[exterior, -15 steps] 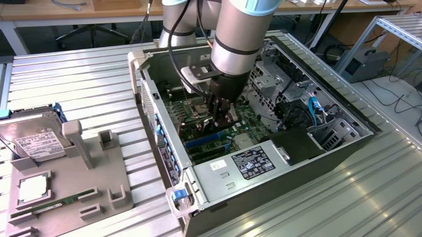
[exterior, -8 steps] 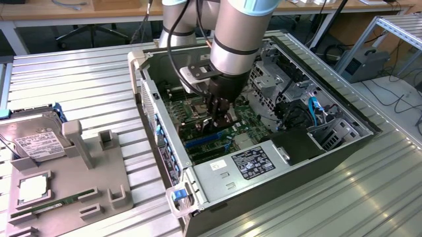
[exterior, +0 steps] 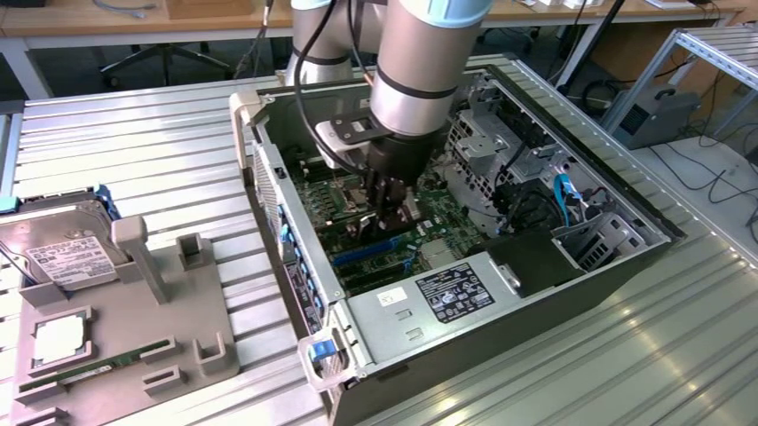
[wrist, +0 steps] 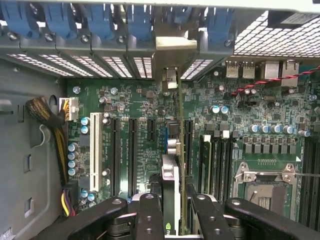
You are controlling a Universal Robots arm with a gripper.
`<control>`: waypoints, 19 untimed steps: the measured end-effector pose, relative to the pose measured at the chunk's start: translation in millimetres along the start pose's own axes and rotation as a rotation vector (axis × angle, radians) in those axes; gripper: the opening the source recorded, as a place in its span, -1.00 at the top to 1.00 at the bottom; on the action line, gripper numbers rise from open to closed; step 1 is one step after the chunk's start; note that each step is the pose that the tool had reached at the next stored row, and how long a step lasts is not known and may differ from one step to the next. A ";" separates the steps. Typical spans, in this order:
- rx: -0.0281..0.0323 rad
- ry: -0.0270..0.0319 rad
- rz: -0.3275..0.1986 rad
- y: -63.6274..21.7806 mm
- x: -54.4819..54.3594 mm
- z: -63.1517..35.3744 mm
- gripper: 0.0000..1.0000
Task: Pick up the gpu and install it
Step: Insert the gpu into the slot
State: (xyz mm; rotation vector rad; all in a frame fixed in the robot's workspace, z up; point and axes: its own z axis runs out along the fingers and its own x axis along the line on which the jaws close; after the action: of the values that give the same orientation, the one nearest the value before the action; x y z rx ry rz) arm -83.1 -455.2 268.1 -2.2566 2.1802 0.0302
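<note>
exterior view: the arm reaches down into the open computer case (exterior: 275,191), which lies on its side on the slatted metal bench (exterior: 142,142). the pincer (exterior: 386,206) is closed on the gpu (exterior: 395,229) and holds the card on edge just over the green motherboard (exterior: 448,217), near the middle of the case. i cannot tell whether the card touches a slot. on the exterior view's left, well apart from the case, a grey holder tray (exterior: 130,319) carries a hard drive (exterior: 59,253) at its far end and a ram stick (exterior: 101,366) at its near end.

wrist view: the gpu (wrist: 172,172) shows edge-on, clamped between the black fingers (wrist: 150,215) of the pincer (wrist: 175,220). its metal bracket (wrist: 172,47) sits by the row of blue latches (wrist: 60,20) at the case's rear wall. black expansion slots (wrist: 132,150) and a white slot (wrist: 95,150) run parallel beside the card on the motherboard (wrist: 135,95).
</note>
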 end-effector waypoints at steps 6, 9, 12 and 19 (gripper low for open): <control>0.0000 -0.0017 0.000 2.4 -0.5 0.0 0.45; 0.0003 -0.0024 0.000 3.3 -0.5 0.6 0.45; 0.0002 -0.0022 0.000 3.4 -0.5 3.8 0.45; 0.0000 -0.0019 0.000 4.9 -0.5 7.2 0.45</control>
State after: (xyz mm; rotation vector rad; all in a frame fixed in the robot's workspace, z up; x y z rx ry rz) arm -88.1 -454.8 261.0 -2.2557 2.1792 0.0323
